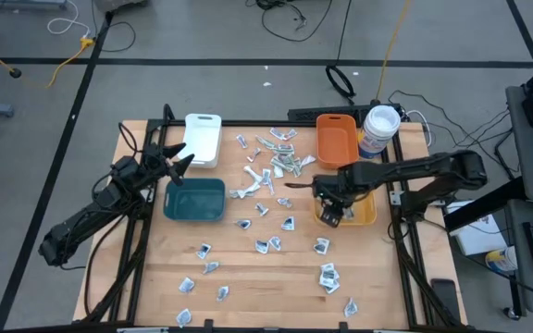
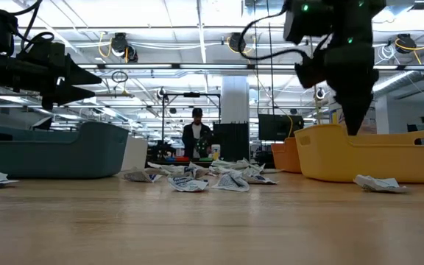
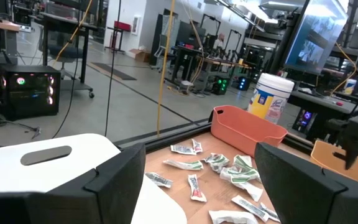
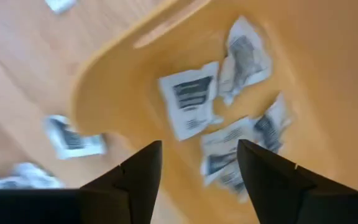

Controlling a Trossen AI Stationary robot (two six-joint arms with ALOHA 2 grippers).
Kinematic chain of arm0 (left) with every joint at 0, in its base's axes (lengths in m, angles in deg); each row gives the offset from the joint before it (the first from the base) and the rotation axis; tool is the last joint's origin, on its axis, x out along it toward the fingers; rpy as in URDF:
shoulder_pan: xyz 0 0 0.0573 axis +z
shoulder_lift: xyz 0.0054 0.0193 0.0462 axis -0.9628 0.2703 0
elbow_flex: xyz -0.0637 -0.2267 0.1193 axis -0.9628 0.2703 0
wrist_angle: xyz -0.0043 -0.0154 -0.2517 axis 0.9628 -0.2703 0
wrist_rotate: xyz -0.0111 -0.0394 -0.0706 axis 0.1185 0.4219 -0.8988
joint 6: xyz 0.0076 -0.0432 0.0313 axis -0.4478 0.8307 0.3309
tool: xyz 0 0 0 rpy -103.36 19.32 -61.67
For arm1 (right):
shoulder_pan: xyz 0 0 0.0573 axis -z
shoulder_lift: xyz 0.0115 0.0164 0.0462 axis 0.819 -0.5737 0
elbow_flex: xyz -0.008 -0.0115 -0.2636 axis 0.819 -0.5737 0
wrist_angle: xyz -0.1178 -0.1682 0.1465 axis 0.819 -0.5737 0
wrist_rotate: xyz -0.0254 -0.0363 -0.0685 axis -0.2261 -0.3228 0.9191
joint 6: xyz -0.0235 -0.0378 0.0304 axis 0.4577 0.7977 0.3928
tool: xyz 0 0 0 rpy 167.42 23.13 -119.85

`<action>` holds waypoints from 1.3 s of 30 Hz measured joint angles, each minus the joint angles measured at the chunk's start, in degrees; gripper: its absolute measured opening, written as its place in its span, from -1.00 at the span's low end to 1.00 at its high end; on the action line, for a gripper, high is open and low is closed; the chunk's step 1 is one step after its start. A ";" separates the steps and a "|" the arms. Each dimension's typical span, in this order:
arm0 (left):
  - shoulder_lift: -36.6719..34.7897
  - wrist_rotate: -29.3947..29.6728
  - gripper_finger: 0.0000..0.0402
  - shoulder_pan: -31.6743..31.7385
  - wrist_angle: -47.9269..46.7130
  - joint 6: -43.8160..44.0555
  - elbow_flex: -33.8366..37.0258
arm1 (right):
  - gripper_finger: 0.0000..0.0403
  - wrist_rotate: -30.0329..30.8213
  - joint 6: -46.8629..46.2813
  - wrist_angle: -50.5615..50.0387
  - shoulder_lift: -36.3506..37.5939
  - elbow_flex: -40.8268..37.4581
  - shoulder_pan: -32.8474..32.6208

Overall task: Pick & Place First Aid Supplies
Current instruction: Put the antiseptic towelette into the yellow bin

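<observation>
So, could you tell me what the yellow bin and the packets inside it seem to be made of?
The yellow bin looks like moulded plastic: smooth, evenly coloured, with rounded walls and a soft sheen. The packets look like thin paper or foil-paper wrappers, matte white with dark print, creased and crumpled; which one I cannot tell.

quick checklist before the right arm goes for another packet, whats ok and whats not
1. Right gripper fingers apart with nothing between them: ok.
2. Right gripper above the yellow bin, not over the table: ok.
3. Packets in the yellow bin lie on its floor, none hanging on the rim: ok, as far as the right wrist view shows.
4. Loose packets left on the table to pick: ok, many, clustered mid-table and scattered toward the near edge.
5. Left gripper out of the way: ok, open, by the white bin and teal bin, far from the right arm.
6. Which bin the next packet belongs in: cannot tell.
</observation>
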 joint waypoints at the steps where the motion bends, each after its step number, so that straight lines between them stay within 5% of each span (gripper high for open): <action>1: 0.00 0.00 0.52 0.00 -0.02 0.00 0.00 | 0.04 0.01 -1.99 -0.98 0.65 0.24 -0.55; 11: 0.02 0.00 0.52 -0.02 -0.02 0.00 0.00 | -0.02 0.10 -19.67 -5.75 4.25 0.37 -7.94; 22: 0.02 0.00 0.52 0.00 -0.02 0.00 0.00 | -0.04 -0.04 -32.87 -2.83 2.92 0.39 -23.72; 39: 0.02 0.00 0.52 -0.02 0.01 0.00 0.00 | -0.04 -2.87 -66.00 2.50 2.94 0.39 -44.58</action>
